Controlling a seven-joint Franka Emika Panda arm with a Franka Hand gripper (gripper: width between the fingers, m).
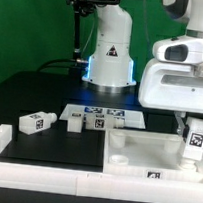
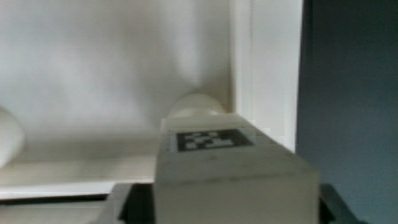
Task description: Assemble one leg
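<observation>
My gripper (image 1: 193, 130) is shut on a leg (image 1: 195, 140), a stubby white block with a black-and-white tag. It holds the leg upright at the exterior view's right, over the right end of the large flat white panel (image 1: 143, 150). In the wrist view the leg (image 2: 228, 165) fills the space between the jaws of my gripper (image 2: 228, 210). Its far end points at a rounded spot near the panel's (image 2: 107, 80) edge. I cannot tell whether the leg touches the panel. Three more legs (image 1: 34, 123) (image 1: 75, 125) lie loose on the black table at the left.
The marker board (image 1: 96, 114) lies flat behind the panel, in front of the arm's base (image 1: 110, 65). A raised white border (image 1: 44, 156) runs along the table's front and left. Dark table (image 2: 347, 100) shows beside the panel's edge.
</observation>
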